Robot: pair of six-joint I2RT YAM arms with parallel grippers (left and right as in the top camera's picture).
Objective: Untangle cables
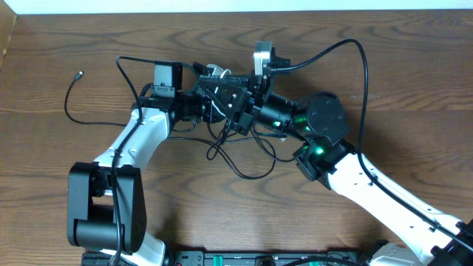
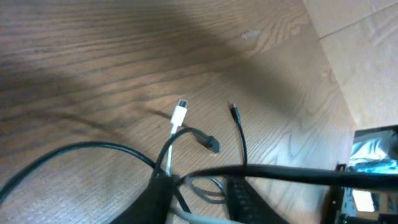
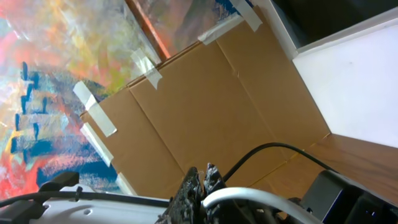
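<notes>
The cables [image 1: 238, 148] lie as tangled black loops on the wooden table, just below where both arms meet. One black strand [image 1: 69, 103] runs off to the left and ends in a small plug [image 1: 79, 74]. In the left wrist view a white plug [image 2: 180, 112] and two black plug ends [image 2: 212, 144] lie ahead of my left gripper [image 2: 199, 205]. Its fingers stand partly apart, with white, grey and black strands crossing the gap. My right gripper [image 3: 203, 175] is shut and raised towards the wall. A white cable [image 3: 249, 196] arcs just below its tips; I cannot tell whether it is pinched.
A thick black arm wire [image 1: 362, 66] loops over the table at the right. The left arm's base [image 1: 103, 214] stands at the front left. A taped cardboard box [image 3: 205, 93] and a colourful painted sheet [image 3: 50, 74] stand beyond the table's left edge.
</notes>
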